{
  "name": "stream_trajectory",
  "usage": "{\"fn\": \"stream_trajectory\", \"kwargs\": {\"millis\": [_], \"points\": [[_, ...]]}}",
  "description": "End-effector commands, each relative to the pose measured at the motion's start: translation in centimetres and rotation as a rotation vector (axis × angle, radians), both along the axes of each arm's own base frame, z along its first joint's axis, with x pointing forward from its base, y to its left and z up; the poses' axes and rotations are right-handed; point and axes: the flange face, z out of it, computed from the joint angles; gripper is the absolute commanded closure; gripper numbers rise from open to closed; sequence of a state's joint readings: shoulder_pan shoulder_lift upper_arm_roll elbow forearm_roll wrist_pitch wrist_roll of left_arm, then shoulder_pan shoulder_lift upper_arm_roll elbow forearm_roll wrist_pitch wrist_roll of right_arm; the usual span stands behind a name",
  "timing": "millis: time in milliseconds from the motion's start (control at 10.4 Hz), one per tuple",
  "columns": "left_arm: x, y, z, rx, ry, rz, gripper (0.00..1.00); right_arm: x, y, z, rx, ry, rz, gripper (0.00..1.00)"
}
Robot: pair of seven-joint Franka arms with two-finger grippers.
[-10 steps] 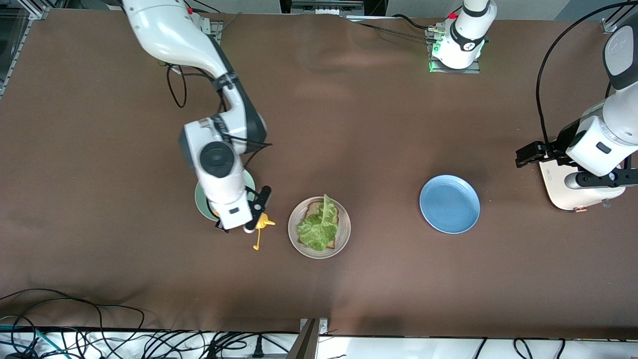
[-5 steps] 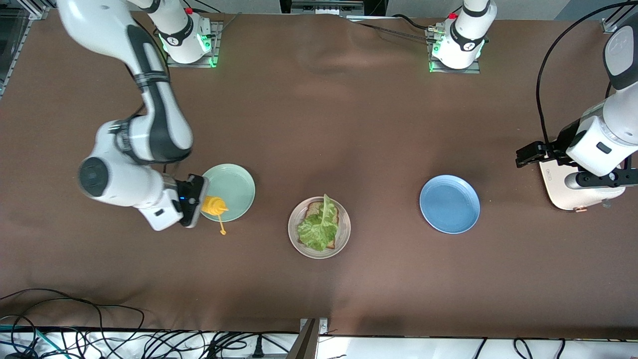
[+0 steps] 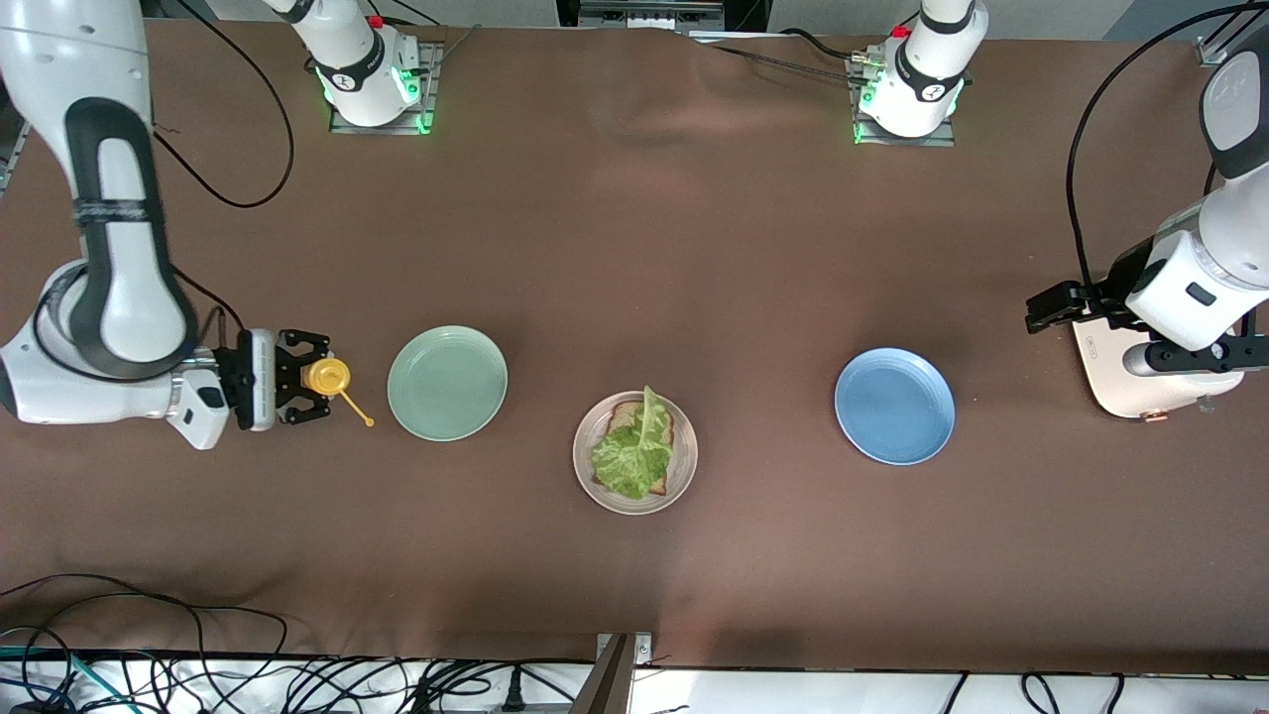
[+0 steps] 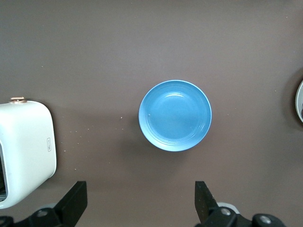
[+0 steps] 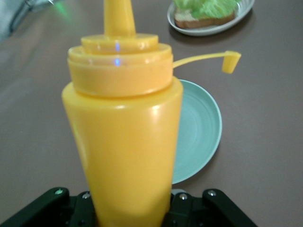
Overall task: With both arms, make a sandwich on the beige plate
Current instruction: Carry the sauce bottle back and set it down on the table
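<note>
Gripping a yellow squeeze bottle upright, the right gripper hangs over bare table at the right arm's end. Beside it toward the table's middle lies the empty mint-green plate. Past that sits the beige plate, holding one toast slice under a ruffled lettuce leaf; no top slice shows.

At the table's other end the left gripper waits with its fingers spread wide and nothing between them, over the white toaster. The blue plate lies empty just inward of it.

The bottle's cap dangles loose on its strap and the nozzle stands uncovered. A tilt or a tighter squeeze could, by the look of it, spill sauce on the cloth. The round bottle might also slip in the narrow clamp when set down and topple over.

A second ago the right gripper hung between the mint-green and beige plates, with the arm covering most of the mint-green one. Half a second ago it had reached that plate's rim. Now it stands clear, at the table's end. The left arm has not stirred.
</note>
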State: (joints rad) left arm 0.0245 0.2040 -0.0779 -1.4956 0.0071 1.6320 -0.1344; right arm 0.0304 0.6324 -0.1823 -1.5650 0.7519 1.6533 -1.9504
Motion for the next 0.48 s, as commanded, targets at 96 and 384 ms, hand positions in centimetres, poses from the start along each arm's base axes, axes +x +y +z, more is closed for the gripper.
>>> {"fn": "stream_trajectory", "kwargs": {"millis": [96, 384], "points": [[-0.2, 0.1, 0.7, 0.030, -0.002, -0.014, 0.00, -2.0, -3.4, -6.5, 0.375, -0.016, 0.043, 1.00], [-0.1, 0.1, 1.3, 0.030, -0.014, -0.012, 0.00, -2.9, -5.3, -10.7, 0.500, -0.017, 0.074, 1.00]]}}
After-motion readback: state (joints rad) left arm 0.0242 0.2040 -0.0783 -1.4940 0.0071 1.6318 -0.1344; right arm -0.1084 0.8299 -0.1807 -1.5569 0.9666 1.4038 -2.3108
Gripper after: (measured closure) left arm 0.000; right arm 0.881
